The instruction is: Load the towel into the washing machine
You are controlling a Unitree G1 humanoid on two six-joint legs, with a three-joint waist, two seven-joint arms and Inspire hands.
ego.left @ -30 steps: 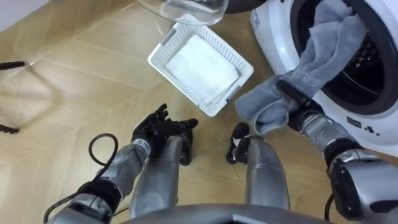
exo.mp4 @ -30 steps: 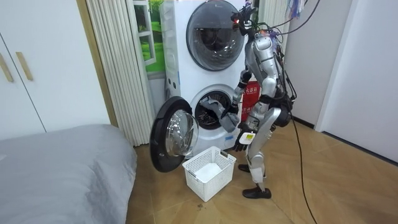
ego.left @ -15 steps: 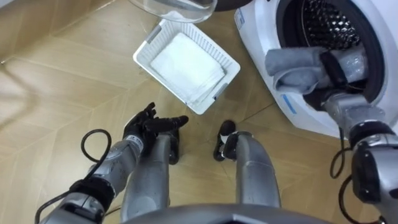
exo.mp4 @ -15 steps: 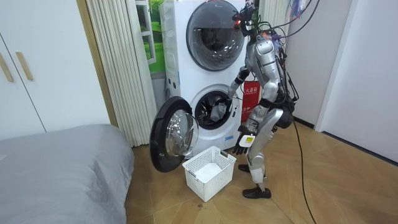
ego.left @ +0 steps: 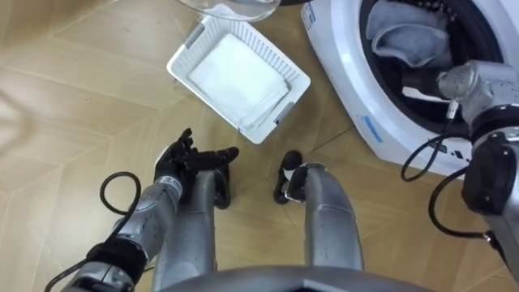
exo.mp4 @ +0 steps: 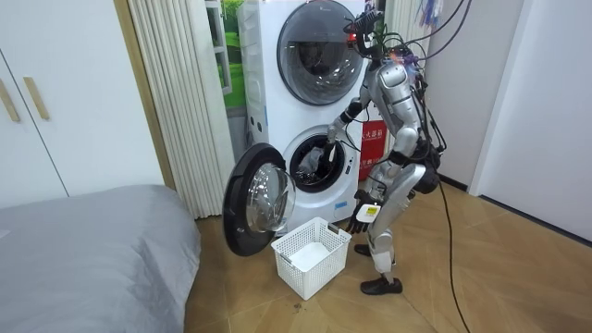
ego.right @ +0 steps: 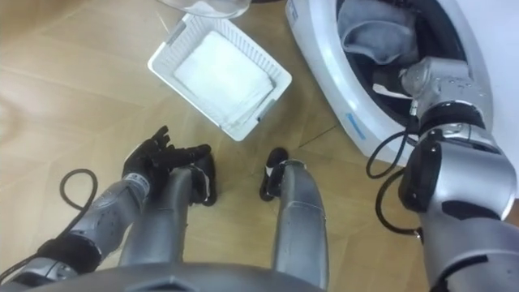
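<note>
Above wood floor point(ego.left: 81, 105), left robot hand point(ego.left: 182, 159) hangs open; right robot hand point(exo.mp4: 329, 147), inside washing machine point(ego.left: 347, 88), state unclear.

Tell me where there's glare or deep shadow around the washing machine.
Room view: the glass of the open door catches pale reflections, and the drum is dark around the grey towel. Left eye view: shadow fills the drum below the towel.

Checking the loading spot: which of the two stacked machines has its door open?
The lower machine: its round door is swung out to the room view's left, while the upper machine has its door shut.
</note>
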